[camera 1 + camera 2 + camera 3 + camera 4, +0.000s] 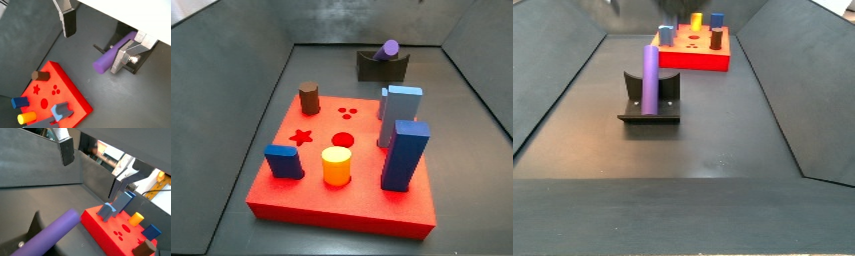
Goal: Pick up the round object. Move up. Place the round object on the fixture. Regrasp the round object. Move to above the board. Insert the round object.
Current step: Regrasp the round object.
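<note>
The round object is a purple cylinder point(390, 47) lying in the notch of the dark fixture point(381, 68) at the far end of the floor. In a side view the cylinder point(649, 75) spans the fixture point(651, 108) lengthwise. My gripper point(97, 40) is open with nothing between its plates. In both wrist views the purple cylinder point(107, 57) point(50, 235) lies well below, close to one finger point(125, 57) only in the first. The red board point(345, 190) lies apart from the fixture. The gripper does not show in either side view.
The board point(59, 85) carries a brown peg point(309, 97), a yellow peg point(335, 165) and blue blocks point(406, 152), with star, round and dot holes point(342, 140) open. Grey walls point(238, 90) enclose the dark floor on all sides.
</note>
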Robot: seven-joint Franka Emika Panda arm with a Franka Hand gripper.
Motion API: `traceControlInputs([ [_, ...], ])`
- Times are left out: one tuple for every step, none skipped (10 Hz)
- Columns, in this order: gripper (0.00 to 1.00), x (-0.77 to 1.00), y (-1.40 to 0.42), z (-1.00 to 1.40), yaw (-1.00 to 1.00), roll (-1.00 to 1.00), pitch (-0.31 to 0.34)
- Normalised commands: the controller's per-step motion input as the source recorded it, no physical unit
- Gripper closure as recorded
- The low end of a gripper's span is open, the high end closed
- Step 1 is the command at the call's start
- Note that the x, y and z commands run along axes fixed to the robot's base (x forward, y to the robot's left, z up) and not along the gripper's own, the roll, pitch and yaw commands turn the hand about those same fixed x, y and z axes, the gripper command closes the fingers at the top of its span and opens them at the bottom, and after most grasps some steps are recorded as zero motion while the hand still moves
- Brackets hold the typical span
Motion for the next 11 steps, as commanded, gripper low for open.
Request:
traceControlInputs([
  [0.0, -0.06, -0.72, 0.47, 0.02, 1.0, 0.034],
  [0.0, -0.04, -0.53, 0.23, 0.02, 1.0, 0.033],
  [0.0, -0.02, -0.26, 0.05, 0.02, 1.0, 0.029],
  [0.0, -0.02, -0.12, 0.05, 0.02, 1.0, 0.028],
  [0.0, -0.03, -0.03, 0.05, 0.02, 1.0, 0.026],
  [0.0, -0.02, -0.03, 0.03, 0.02, 1.0, 0.024],
  [0.0, -0.01, -0.04, 0.01, 0.02, 1.0, 0.02],
  [0.0, -0.01, -0.03, 0.02, 0.02, 1.0, 0.017],
  [0.0, 0.0, -0.02, 0.01, 0.02, 1.0, 0.013],
  [0.0, 0.0, -0.02, 0.01, 0.02, 1.0, 0.012],
  [0.0, 0.0, -0.02, 0.01, 0.03, 1.0, 0.013],
])
